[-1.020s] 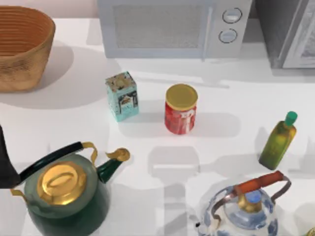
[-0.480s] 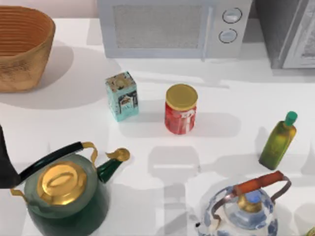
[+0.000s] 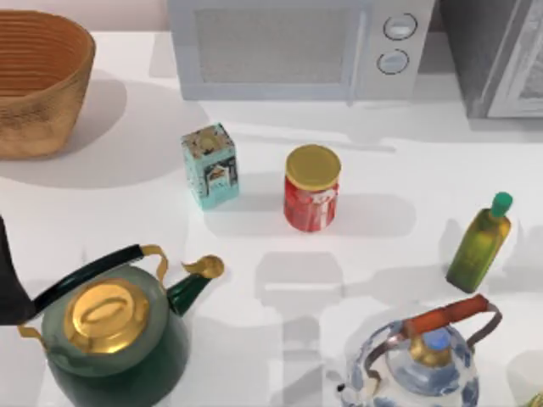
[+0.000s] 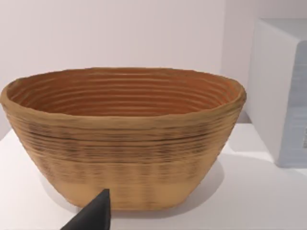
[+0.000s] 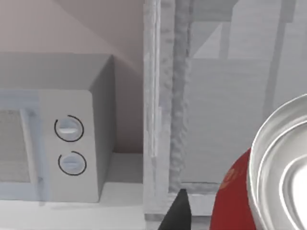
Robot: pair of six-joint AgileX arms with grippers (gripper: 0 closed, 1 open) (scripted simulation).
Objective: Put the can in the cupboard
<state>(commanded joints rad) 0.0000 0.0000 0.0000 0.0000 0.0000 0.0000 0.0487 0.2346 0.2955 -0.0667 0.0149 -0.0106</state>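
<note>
- Change on the table: none of note. In the top view the gold-lidded red tin (image 3: 311, 188) stands where it did a second ago, at mid-table, upright. The patterned box (image 3: 210, 165), green kettle (image 3: 110, 331), blue-and-white kettle (image 3: 424, 365) and oil bottle (image 3: 479, 246) are likewise unmoved. Only the faint shading near the table's right edge has altered.
- Task item: the right wrist view shows a red can (image 5: 240, 201) with a silver top, close to the camera and just beside the dark fingertip of the right gripper (image 5: 178, 211). Judgement: this is likelier the can in hand than the tin at mid-table, but I cannot settle it.
- Right gripper state: whether it is clenched on the can or merely alongside it, I cannot tell.
- Destination: the cupboard (image 5: 230, 96) stands ahead of the right wrist camera, to the right of the microwave (image 3: 280, 47) at the table's far right corner. Whether its white-framed door is open cannot be confirmed.
- Left gripper (image 4: 96, 215): parked at the table's left edge, facing the wicker basket (image 4: 124, 143); grip state cannot be told.
- Meaning for the task: nothing is yet in the cupboard. The shifting shade suggests the right arm is the one working.
</note>
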